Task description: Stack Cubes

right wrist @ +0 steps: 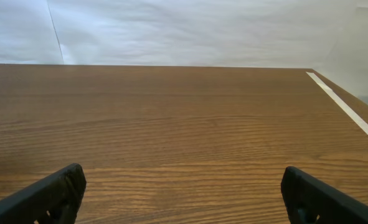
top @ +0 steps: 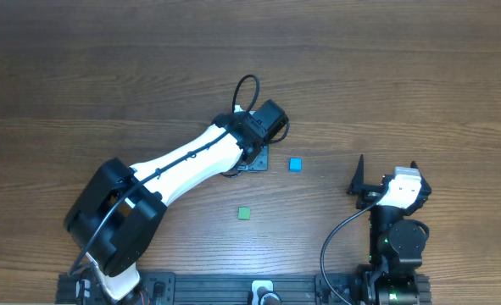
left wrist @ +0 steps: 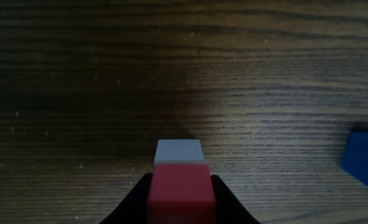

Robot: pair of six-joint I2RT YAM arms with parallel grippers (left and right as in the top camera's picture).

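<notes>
My left gripper point(left wrist: 181, 208) is shut on a red cube point(left wrist: 180, 190), with a dark finger pressed to each side of it. A pale grey cube point(left wrist: 180, 151) shows just past the red one, edge to edge with it; whether the red cube rests on it I cannot tell. In the top view the left gripper point(top: 257, 158) sits low near the table's middle and hides both cubes. A blue cube point(top: 295, 163) point(left wrist: 364, 160) lies a short way to its right. A green cube point(top: 244, 213) lies nearer the arm bases. My right gripper point(top: 386, 167) point(right wrist: 184, 208) stands open and holds nothing.
The brown wooden table point(top: 106, 68) is bare across its far half and left side. A white backdrop point(right wrist: 184, 31) rises past the table's far edge, and a pale strip point(right wrist: 345, 109) runs along its right side.
</notes>
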